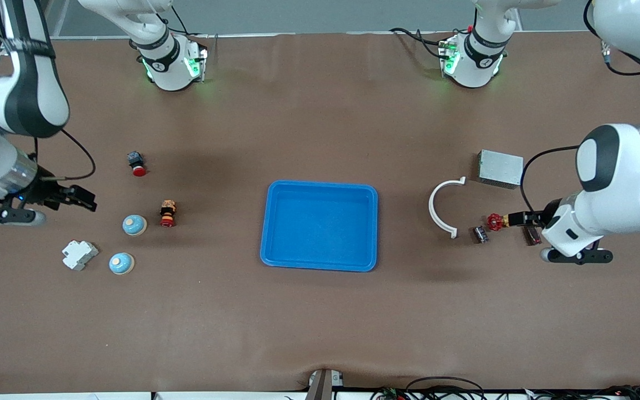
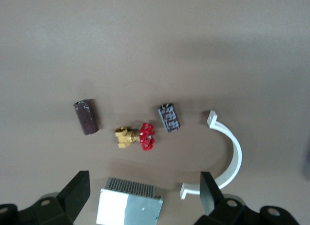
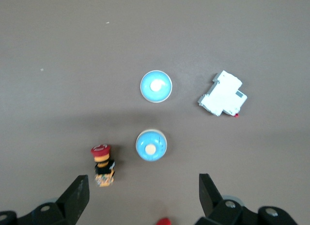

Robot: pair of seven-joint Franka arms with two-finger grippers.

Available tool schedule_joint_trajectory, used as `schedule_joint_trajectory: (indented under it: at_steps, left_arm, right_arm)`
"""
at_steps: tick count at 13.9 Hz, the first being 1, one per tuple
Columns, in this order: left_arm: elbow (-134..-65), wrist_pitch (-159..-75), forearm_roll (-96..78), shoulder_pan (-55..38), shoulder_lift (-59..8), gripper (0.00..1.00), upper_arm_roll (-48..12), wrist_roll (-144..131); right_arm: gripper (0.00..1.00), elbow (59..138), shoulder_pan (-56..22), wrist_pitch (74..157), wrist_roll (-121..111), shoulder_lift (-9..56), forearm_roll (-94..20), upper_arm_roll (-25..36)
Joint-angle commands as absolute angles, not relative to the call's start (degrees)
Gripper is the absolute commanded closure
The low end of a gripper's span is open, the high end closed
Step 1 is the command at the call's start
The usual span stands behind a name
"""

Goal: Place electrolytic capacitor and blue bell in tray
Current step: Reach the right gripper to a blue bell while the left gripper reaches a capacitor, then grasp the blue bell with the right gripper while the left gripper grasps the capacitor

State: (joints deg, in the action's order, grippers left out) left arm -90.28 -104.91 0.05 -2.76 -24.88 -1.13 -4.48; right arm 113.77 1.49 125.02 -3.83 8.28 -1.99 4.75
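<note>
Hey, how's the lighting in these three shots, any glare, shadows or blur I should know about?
Front view: even light, soft arm shadows on the brown table beside the tray. Left wrist view: the grey metal box glares bright and the picture is slightly soft. Right wrist view: sharper, with a dark shadow band above the blue bell.

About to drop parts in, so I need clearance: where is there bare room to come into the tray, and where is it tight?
The tray holds nothing, and bare table borders all its edges. It is crowded at the right arm's end around the two blue bells, and at the left arm's end around the capacitors and red valve.
</note>
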Motion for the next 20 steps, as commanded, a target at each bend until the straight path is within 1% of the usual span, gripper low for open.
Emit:
schedule_joint_trajectory:
  at_steps: [1, 3, 8, 11, 15, 20]
  left_arm:
    - [-88.7, -105.7, 0.7, -4.0, -27.8, 0.00, -1.1, -15.8]
    - [-88.7, -109.2, 0.5, -4.0, -29.3, 0.00, -1.1, -24.5]
    - [-88.8, -116.3, 0.8, -5.0, -33.6, 0.00, -1.1, -40.1]
    - [-88.7, -116.5, 1.1, -7.6, -36.8, 0.00, -1.1, -41.4]
    - [-89.1, -116.5, 1.2, -7.8, -37.9, 0.00, -1.1, -40.3]
    - [-89.5, -116.2, 3.2, -7.8, -39.4, 0.00, -1.1, -39.8]
  right_arm:
    - [0.00, 109.4, 1.4, 125.0, -4.1, 13.4, -1.8, 4.7]
    - [0.00, 107.8, 1.6, 126.7, -4.1, 16.6, -1.8, 4.7]
    - [0.00, 107.8, 1.9, 135.3, -8.3, 22.6, -2.0, 4.7]
    - [0.00, 107.7, 1.8, 136.8, -8.7, 24.3, -3.5, 4.7]
    - [0.00, 107.5, 1.9, 141.8, -11.8, 27.2, -3.6, 4.7]
    - [0.00, 104.9, 1.9, 142.0, -11.6, 30.8, -4.5, 4.7]
